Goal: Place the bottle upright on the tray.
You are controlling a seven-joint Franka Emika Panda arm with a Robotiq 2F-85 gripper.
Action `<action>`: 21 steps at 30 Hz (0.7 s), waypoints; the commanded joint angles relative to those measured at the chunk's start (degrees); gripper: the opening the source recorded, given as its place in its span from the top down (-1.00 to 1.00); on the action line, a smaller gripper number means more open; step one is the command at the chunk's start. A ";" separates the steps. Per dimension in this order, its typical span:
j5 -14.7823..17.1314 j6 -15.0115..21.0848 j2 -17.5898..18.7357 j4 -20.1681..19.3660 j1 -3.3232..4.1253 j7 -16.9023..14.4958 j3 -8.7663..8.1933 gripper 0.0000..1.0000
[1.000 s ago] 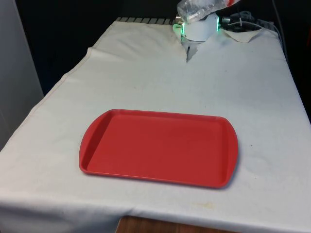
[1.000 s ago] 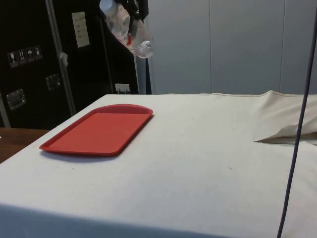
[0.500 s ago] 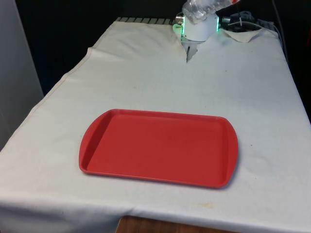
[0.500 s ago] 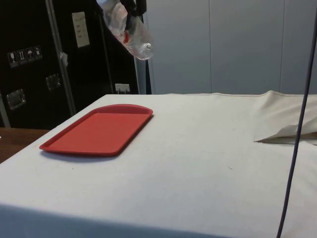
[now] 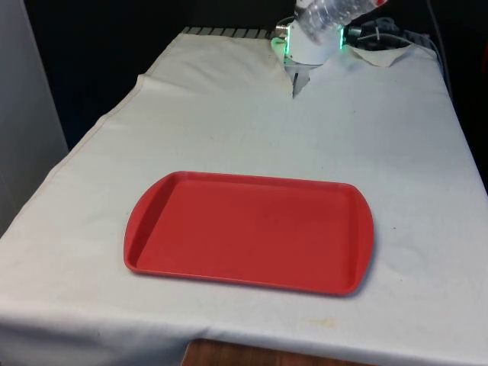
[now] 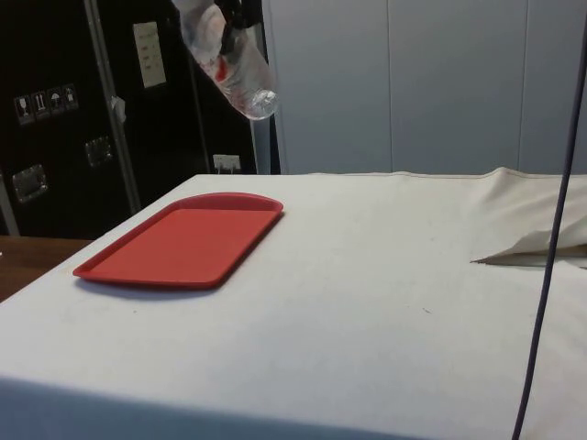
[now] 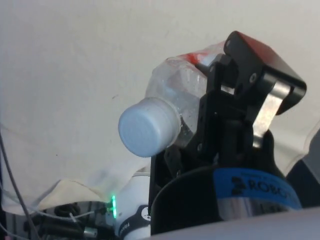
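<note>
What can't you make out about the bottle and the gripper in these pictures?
- Front view: the bottle is cut off by the top edge.
- Side view: the gripper is dark against the cabinets, its fingers indistinct.
- Wrist view: a finger covers the bottle's body.

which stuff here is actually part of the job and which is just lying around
Part of the job:
- clear plastic bottle, held tilted in the air
- gripper, shut on it
- red tray, nothing on it yet

Just lying about:
- white cloth over the table
- cables at the far end

even indoor light, soft shadows
</note>
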 commanded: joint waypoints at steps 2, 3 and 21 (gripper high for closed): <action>1.15 1.32 -0.40 -0.46 -0.06 -0.17 -0.23 0.34; 1.43 1.49 -0.40 -0.52 -0.06 -0.17 -0.29 0.34; 8.42 7.96 0.06 -1.26 -0.06 -0.34 -1.60 0.34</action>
